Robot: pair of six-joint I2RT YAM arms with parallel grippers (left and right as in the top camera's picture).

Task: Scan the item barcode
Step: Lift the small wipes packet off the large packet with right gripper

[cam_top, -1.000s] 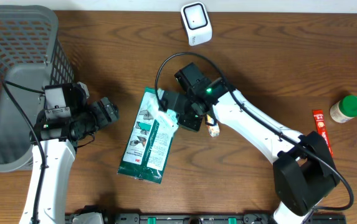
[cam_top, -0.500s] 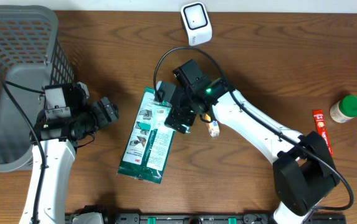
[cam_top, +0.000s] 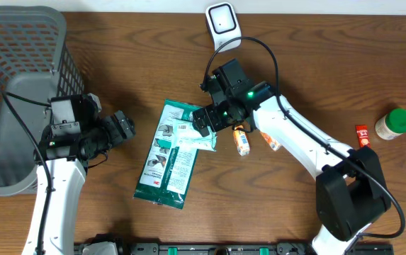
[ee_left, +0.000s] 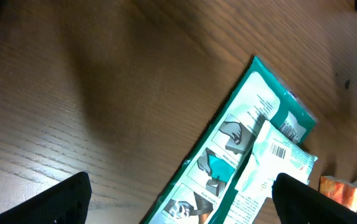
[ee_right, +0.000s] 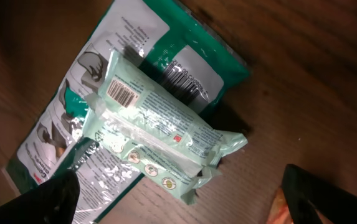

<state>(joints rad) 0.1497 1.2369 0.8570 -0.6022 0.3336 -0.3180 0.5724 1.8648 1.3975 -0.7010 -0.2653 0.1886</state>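
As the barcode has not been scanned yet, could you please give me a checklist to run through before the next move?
1. Right gripper open and empty: ok.
2. Left gripper open and empty: ok.
3. Barcode on the pale packet faces up, uncovered: ok.
4. Pale packet lies clear of other items: not ok, it rests on the dark green pack.
5. Scanner switched on: cannot tell.
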